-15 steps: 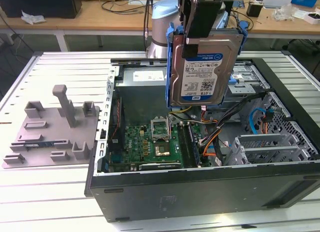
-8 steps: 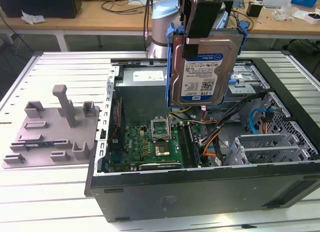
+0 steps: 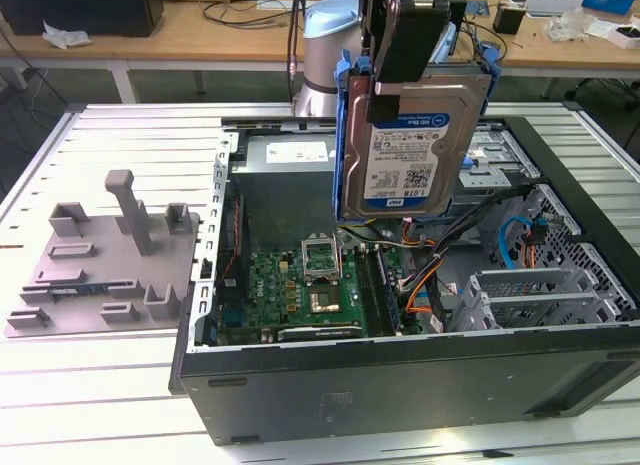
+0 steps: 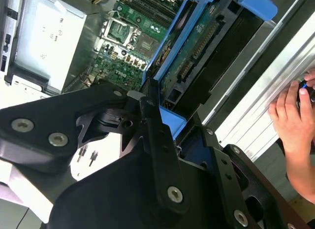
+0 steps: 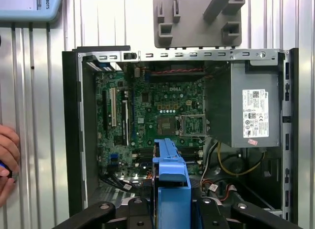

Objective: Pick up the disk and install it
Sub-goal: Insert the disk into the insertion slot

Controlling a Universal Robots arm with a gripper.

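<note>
- disk [image 3: 410, 150], exterior view: held upright in the air above the open computer case [image 3: 400, 380], label side to the camera, blue bracket [image 3: 345, 135] round its edges.
- gripper [image 3: 410, 95] reaches in from above; black fingers [image 3: 398, 75] clamped on the disk's upper part.
- below the disk, inside the case: motherboard [image 3: 300, 285]; grey drive cage [image 3: 545, 295] at the exterior view's right end of the case.
- grey plastic fixture [image 3: 100, 255] lies on the slatted table [image 3: 90, 405], just beside the case on the exterior view's left.
- second wrist view: disk [image 4: 197, 47] shows its circuit-board side, bracket [image 4: 172, 125] touching the black gripper [image 4: 177, 135]; motherboard [image 4: 128, 37] and silver power supply [image 4: 44, 42] beyond it; a person's hand [image 4: 290, 115] outside the case by the table slats.
- first wrist view: disk [image 5: 172, 179] edge-on between the two fingers [image 5: 106, 212], over the middle of the case [image 5: 74, 140]; motherboard [image 5: 157, 111], power supply [image 5: 246, 111], fixture [image 5: 197, 17] past the case, hand [image 5: 7, 155] on the table beside the case wall.
</note>
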